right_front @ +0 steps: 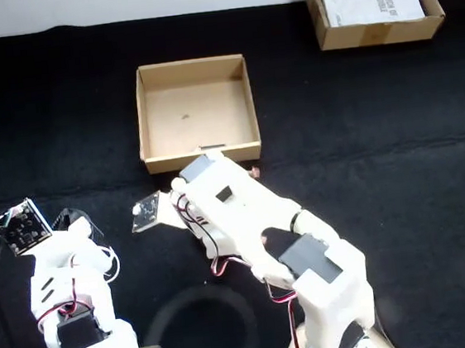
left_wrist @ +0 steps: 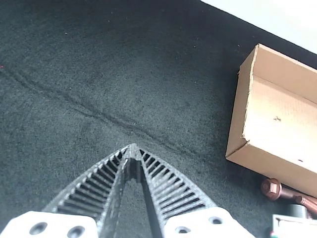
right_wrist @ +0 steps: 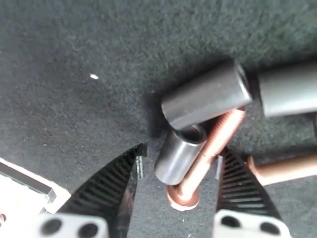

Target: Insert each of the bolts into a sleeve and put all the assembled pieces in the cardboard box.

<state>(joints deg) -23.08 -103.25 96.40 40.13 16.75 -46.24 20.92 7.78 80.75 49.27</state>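
So, the right fingers point(right_wrist: 119, 183) are held part open low over the black bench point(right_wrist: 74, 49), with 1 sleeve point(right_wrist: 179, 156) and 1 copper bolt point(right_wrist: 210, 144) lying between them, side by side and touching. A 2nd sleeve point(right_wrist: 205, 101) is laid across their far ends, a 3rd sleeve point(right_wrist: 287, 89) just beside it, a 2nd bolt point(right_wrist: 282, 168) nearby. The left fingers point(left_wrist: 168, 188) are pressed shut on nothing, near the cardboard box point(left_wrist: 265, 161).

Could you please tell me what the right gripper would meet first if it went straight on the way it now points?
Most likely the short grey sleeve and the copper bolt beside it, both lying within the open right gripper; depth leaves unclear which comes first.
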